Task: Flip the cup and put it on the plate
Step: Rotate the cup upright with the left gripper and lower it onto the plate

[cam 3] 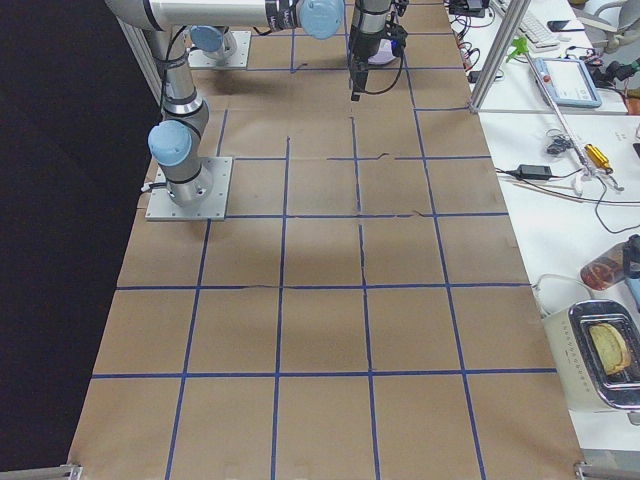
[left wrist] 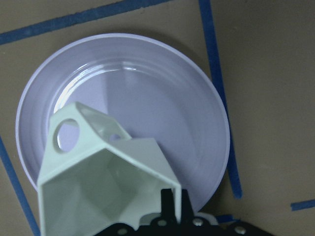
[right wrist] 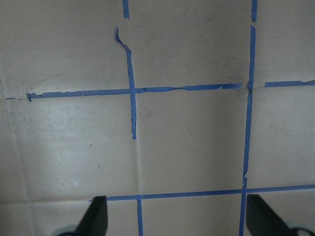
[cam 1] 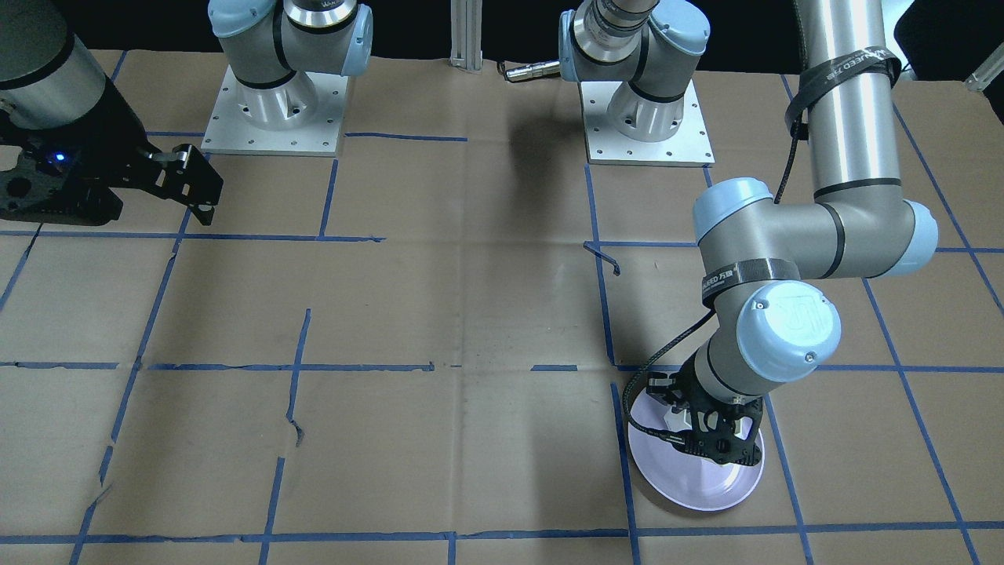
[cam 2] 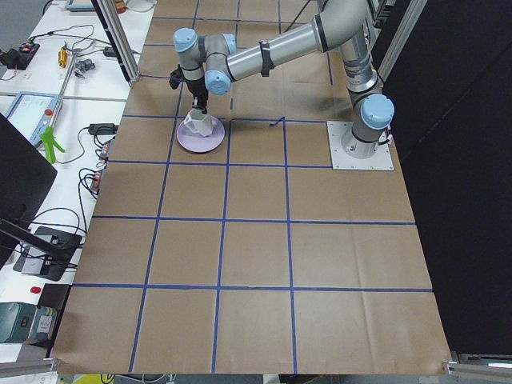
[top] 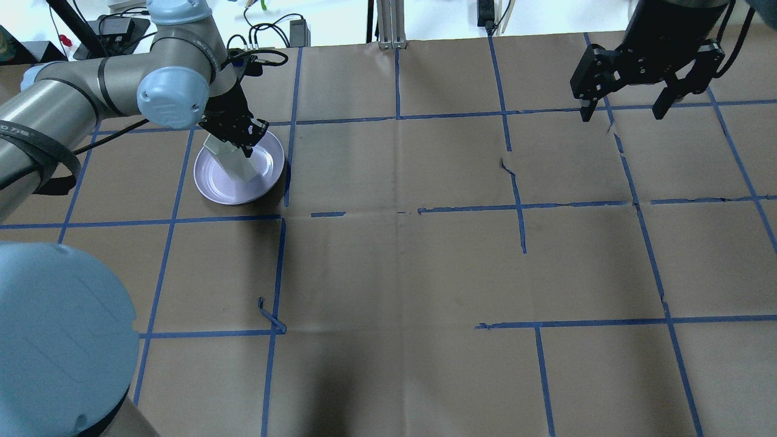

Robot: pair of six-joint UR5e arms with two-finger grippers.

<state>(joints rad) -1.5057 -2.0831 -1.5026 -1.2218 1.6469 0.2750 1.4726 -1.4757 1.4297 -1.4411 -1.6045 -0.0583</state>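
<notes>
Your left fingers (left wrist: 170, 204) pinch the wall of the cup (left wrist: 106, 191) at its rim. They hold it tilted over the plate (left wrist: 162, 88), mouth towards the wrist camera and handle on the side away from the fingers; whether its base touches the plate cannot be told. Your right fingers (right wrist: 97, 219) hang spread wide above the bench (top: 425, 273), well apart from both.

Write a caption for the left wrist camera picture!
The left gripper pinches the white cup by its rim over the lavender plate.
</notes>
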